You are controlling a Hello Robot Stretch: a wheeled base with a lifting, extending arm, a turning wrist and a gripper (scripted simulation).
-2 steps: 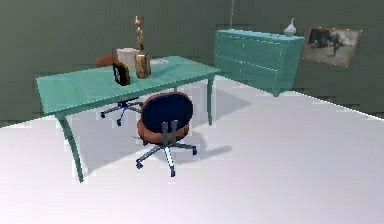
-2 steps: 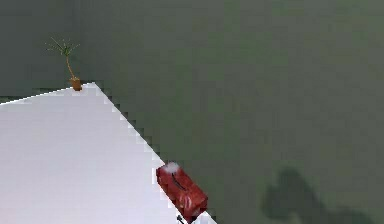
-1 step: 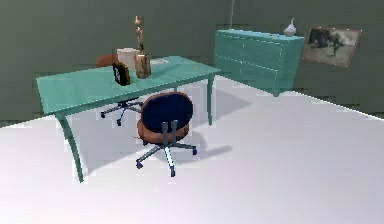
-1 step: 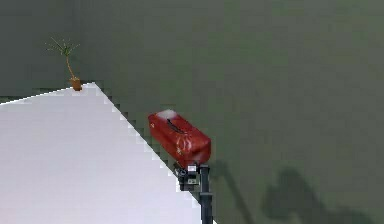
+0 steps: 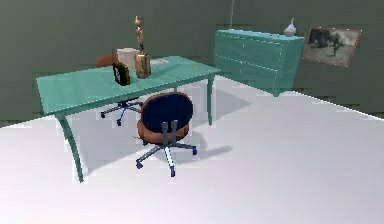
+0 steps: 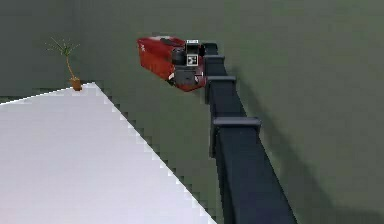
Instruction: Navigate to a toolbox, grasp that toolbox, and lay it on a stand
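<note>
A red toolbox (image 6: 160, 55) hangs at the far end of the arm in the arm side view, clear of the floor and with the dark wall behind it. My gripper (image 6: 182, 67) holds it, just left of the small white squares. The dark arm bar (image 6: 238, 150) rises from the bottom edge up to it. In the forward view a teal dresser (image 5: 258, 58) stands against the back wall at the right.
A teal desk (image 5: 120, 85) with books (image 5: 128, 65) and a slim statue (image 5: 140, 35) stands ahead, with a blue-and-brown office chair (image 5: 167, 122) in front of it and another behind. A vase (image 5: 290, 28) tops the dresser, beside a wall picture (image 5: 332, 44). A potted plant (image 6: 70, 62) stands by the wall.
</note>
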